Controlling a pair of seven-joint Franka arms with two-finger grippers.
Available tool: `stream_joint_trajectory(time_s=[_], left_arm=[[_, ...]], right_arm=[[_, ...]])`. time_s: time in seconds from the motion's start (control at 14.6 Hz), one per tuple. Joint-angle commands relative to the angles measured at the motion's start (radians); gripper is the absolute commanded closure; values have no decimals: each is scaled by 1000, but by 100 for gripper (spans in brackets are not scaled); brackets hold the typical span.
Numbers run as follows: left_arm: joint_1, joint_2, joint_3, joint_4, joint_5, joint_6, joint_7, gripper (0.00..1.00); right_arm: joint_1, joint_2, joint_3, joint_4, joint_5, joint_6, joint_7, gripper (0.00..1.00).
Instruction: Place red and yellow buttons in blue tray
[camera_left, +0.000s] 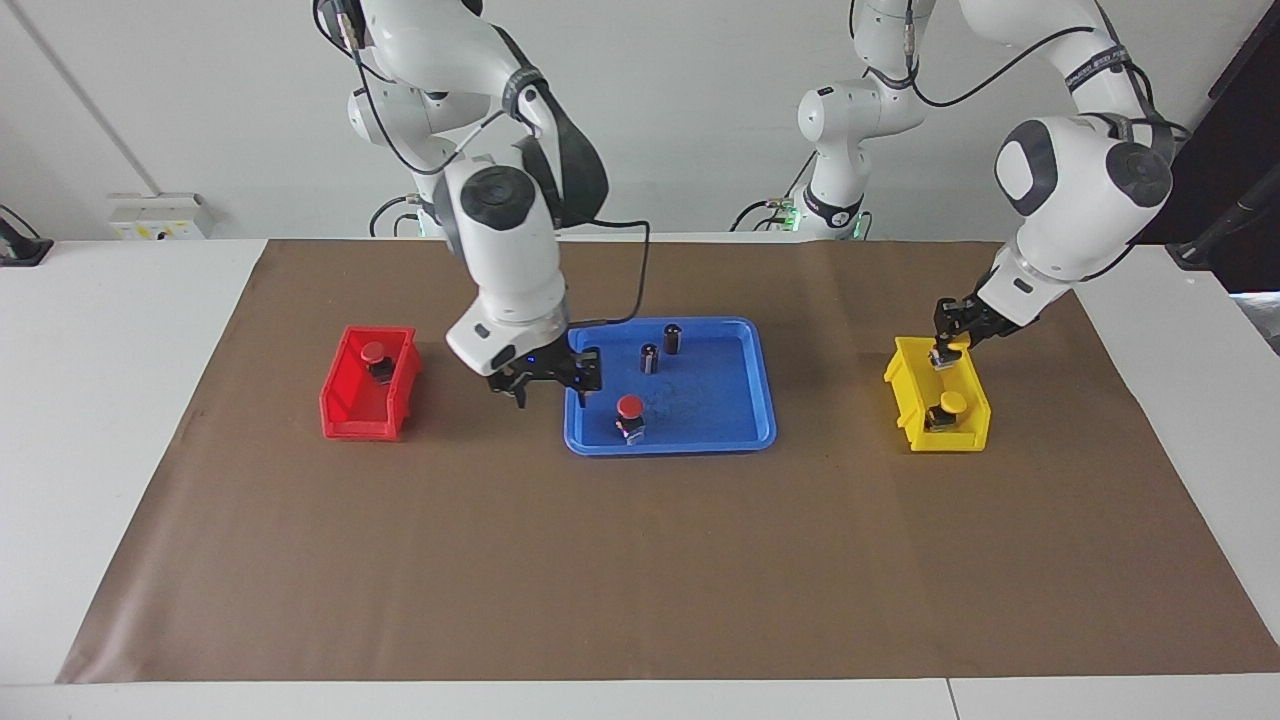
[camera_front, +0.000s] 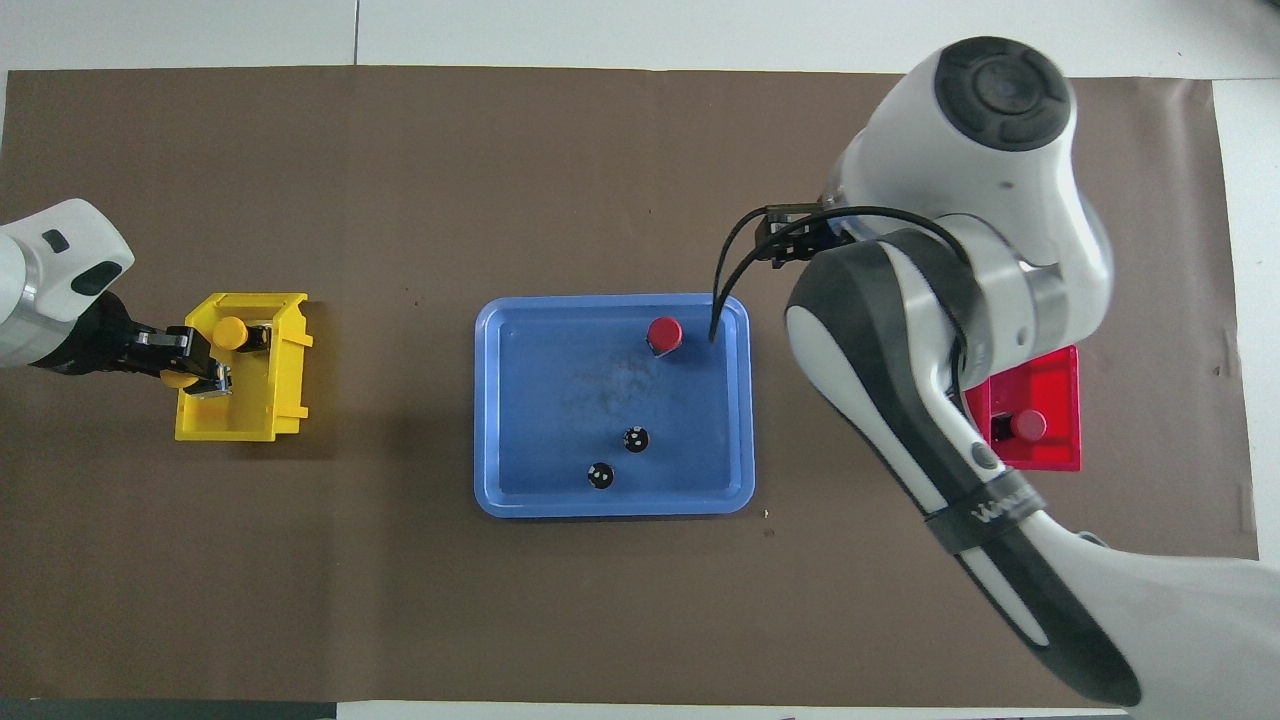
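Note:
One red button (camera_left: 629, 406) (camera_front: 663, 333) stands free on the blue tray (camera_left: 712, 402) (camera_front: 560, 375). My right gripper (camera_left: 553, 385) hangs open and empty over the tray's rim toward the right arm's end of the table; the overhead view shows its dark fingers beside the wrist. A second red button (camera_left: 373, 352) (camera_front: 1027, 425) sits in the red bin (camera_left: 352, 405) (camera_front: 1045, 380). My left gripper (camera_left: 943, 347) (camera_front: 197, 371) is shut on a yellow button (camera_front: 180, 379), just above the yellow bin (camera_left: 915, 400) (camera_front: 245, 425). Another yellow button (camera_left: 952, 402) (camera_front: 231, 331) stays in that bin.
Two dark cylinders (camera_left: 650, 358) (camera_left: 672, 337) stand in the tray, nearer to the robots than the red button. A brown mat (camera_left: 640, 560) covers the table. The right arm's cable (camera_left: 630, 270) hangs over the tray's rim.

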Motion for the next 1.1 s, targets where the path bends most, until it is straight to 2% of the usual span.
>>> stream_joint_trajectory(time_s=[0.0, 0.14, 0.34, 0.62, 0.82, 1.03], left_arm=[[-72, -2, -6, 75, -17, -61, -93, 67], [-204, 14, -4, 63, -37, 52, -232, 68], [-331, 109, -4, 75, -66, 183, -367, 68], [-398, 221, -4, 74, -66, 342, -382, 68], [-445, 293, -4, 75, -66, 448, -382, 68], [-505, 342, -3, 80, -66, 499, -401, 68]], right_arm=[[-162, -137, 18, -204, -1, -6, -238, 18], [-265, -177, 18, -295, -1, -7, -381, 20], [-324, -220, 18, -407, -1, 38, -468, 24], [-351, -283, 18, -590, -1, 192, -511, 28], [-351, -302, 16, -639, -1, 224, -535, 29], [-351, -317, 16, -694, -1, 276, -540, 30]])
